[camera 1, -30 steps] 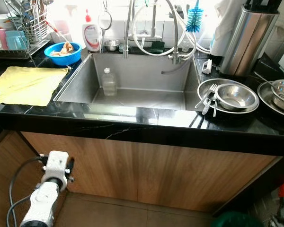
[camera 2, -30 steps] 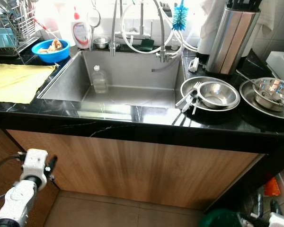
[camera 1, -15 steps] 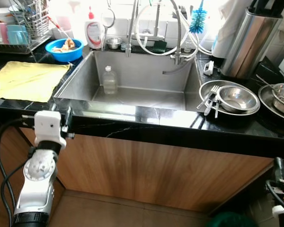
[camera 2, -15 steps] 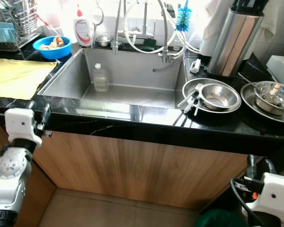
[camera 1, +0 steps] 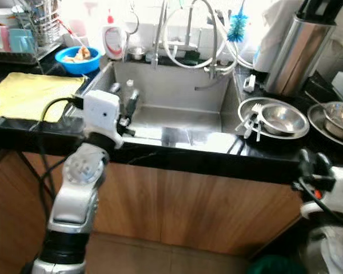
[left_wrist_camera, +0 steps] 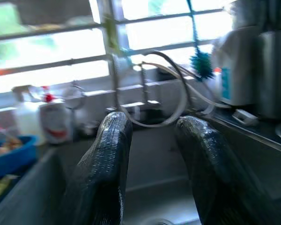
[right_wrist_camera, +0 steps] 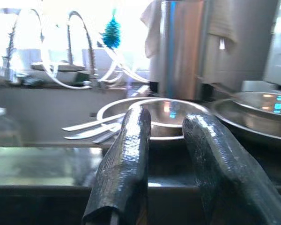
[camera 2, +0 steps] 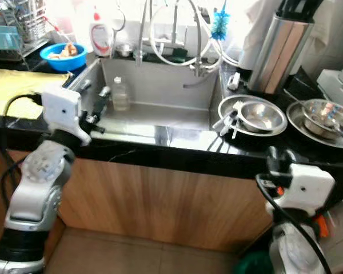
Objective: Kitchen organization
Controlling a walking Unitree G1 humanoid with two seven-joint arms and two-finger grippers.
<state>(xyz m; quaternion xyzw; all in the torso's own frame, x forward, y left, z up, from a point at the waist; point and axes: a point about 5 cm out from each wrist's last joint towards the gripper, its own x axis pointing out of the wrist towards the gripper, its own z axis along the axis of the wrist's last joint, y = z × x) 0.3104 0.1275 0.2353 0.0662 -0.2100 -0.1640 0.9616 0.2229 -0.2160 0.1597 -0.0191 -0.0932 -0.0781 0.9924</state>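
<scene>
A steel sink (camera 1: 177, 85) is set in a black counter (camera 1: 177, 154), with a clear plastic bottle (camera 2: 120, 95) standing in its left part. My left gripper (camera 1: 123, 97) hovers over the sink's front left corner, open and holding nothing, close to the bottle. In the left wrist view its fingers (left_wrist_camera: 113, 140) point toward the tap (left_wrist_camera: 145, 93). My right gripper (camera 2: 278, 157) is at the counter's front edge on the right, open and holding nothing. The right wrist view looks over the edge at a steel bowl (right_wrist_camera: 173, 110) and forks (right_wrist_camera: 91, 129) on a plate.
A yellow cloth (camera 1: 28, 94) lies left of the sink, with a blue bowl (camera 1: 77, 57), a soap bottle (camera 1: 113, 40) and a dish rack (camera 1: 23, 34) behind it. A steel canister (camera 1: 294, 51) and another plate with a bowl (camera 1: 340, 114) stand at right.
Both arms have risen from below the counter. The left gripper came up over the sink's front left corner, and the right gripper came up to the counter edge at right.
</scene>
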